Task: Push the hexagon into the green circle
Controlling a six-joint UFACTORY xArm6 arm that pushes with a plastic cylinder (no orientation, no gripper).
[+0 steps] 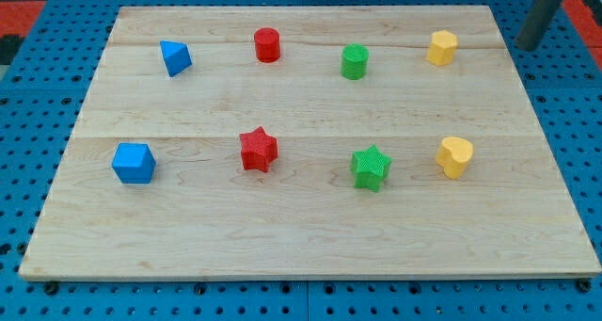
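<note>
The yellow hexagon [441, 48] sits near the board's top right. The green circle [354, 62], a short cylinder, stands to its left with a clear gap between them. My tip [526, 46] is the lower end of the dark rod at the view's top right. It is off the board's right edge, over the blue pegboard, and well to the right of the yellow hexagon. It touches no block.
A red circle [267, 45] and a blue triangle [175, 57] share the top row. The lower row holds a blue cube-like block [133, 163], a red star [258, 150], a green star [371, 167] and a yellow heart [453, 157]. The wooden board [301, 236] lies on a blue pegboard.
</note>
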